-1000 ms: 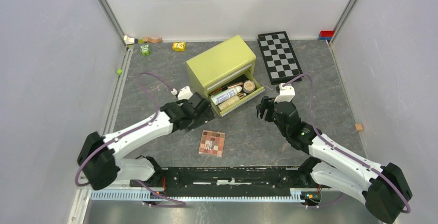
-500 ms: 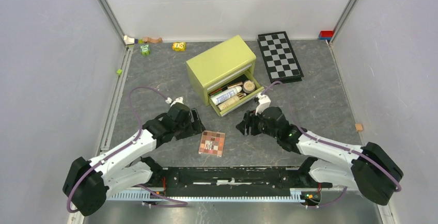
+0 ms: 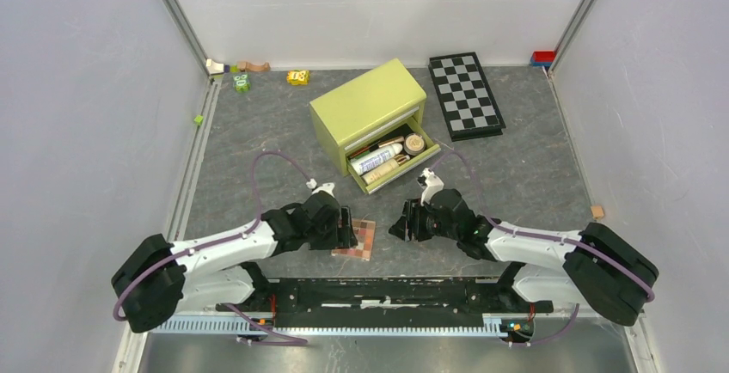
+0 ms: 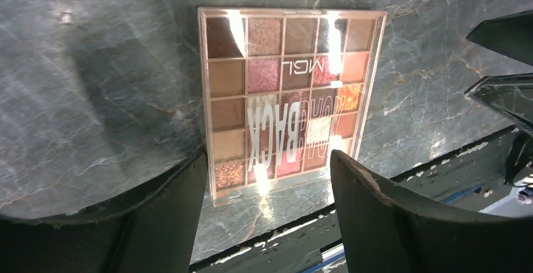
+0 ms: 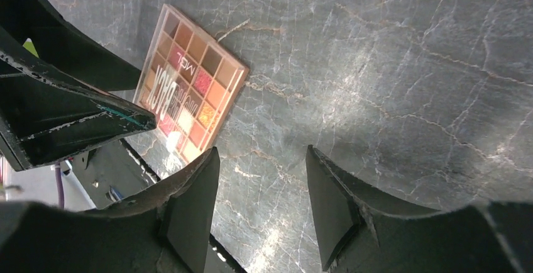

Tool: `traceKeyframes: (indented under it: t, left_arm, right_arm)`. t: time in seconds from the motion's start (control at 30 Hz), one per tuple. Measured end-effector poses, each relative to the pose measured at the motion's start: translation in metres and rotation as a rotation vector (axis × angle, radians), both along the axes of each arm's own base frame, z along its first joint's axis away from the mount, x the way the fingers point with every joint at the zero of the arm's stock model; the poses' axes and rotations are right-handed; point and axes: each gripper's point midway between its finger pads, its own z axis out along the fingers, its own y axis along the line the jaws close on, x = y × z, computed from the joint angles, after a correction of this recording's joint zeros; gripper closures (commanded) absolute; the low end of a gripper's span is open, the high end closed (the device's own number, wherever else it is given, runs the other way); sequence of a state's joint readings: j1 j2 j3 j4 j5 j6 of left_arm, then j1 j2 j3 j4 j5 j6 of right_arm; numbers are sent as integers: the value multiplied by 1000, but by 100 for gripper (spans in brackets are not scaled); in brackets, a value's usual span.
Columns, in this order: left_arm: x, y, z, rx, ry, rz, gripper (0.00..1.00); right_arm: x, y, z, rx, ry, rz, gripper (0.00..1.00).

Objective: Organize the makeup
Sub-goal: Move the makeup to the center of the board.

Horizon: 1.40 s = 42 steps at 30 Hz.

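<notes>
The square pink-brown eyeshadow palette (image 3: 361,241) lies flat on the grey mat near the front rail; it also shows in the left wrist view (image 4: 286,97) and the right wrist view (image 5: 188,94). My left gripper (image 3: 344,229) hovers over its left edge, open, with the palette's near end between the fingertips (image 4: 269,160) and no contact visible. My right gripper (image 3: 397,225) is open just right of the palette, only bare mat between its fingers (image 5: 263,153). A white tube (image 3: 376,160), a round tan jar (image 3: 415,143) and other makeup lie in the open drawer (image 3: 429,153) of the olive box (image 3: 365,102).
A black-and-white checkerboard (image 3: 466,94) lies at the back right. Toy blocks (image 3: 298,76) sit along the back left wall, and a small tan block (image 3: 597,211) lies at the right edge. The black rail (image 3: 387,291) runs close in front of the palette.
Both arms drew back from the drawer toward the near edge and came down by the palette. Both sets of jaws narrowed while staying open.
</notes>
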<state>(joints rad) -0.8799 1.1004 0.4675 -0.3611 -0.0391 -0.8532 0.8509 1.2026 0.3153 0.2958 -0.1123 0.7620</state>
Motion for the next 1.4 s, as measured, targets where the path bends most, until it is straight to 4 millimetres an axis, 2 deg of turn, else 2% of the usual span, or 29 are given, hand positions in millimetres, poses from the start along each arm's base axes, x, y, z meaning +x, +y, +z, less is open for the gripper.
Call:
traceKeyframes:
  t: [0.3, 0.5, 0.57, 0.73, 0.9, 1.13, 1.4]
  left_arm:
    - [7, -35, 2, -67, -24, -49, 23]
    - [14, -71, 4, -80, -29, -103, 24]
    - [11, -79, 4, -84, -32, -122, 21]
    - [12, -78, 6, -81, -53, -118, 15]
    - [18, -72, 5, -54, -82, -90, 13]
    - [30, -69, 4, -51, -99, -54, 19]
    - [37, -87, 4, -91, -109, -89, 27]
  right_arm:
    - [-13, -6, -14, -23, 55, 19, 39]
    - [-6, -22, -14, -20, 59, -57, 36]
    - [-1, -31, -14, -11, 59, -100, 35]
    - [7, -43, -13, 12, 63, -172, 35]
    - [8, -37, -12, 51, 90, -180, 41]
    - [0, -22, -15, 115, 171, -143, 46]
    - [-8, -15, -15, 154, 227, -113, 47]
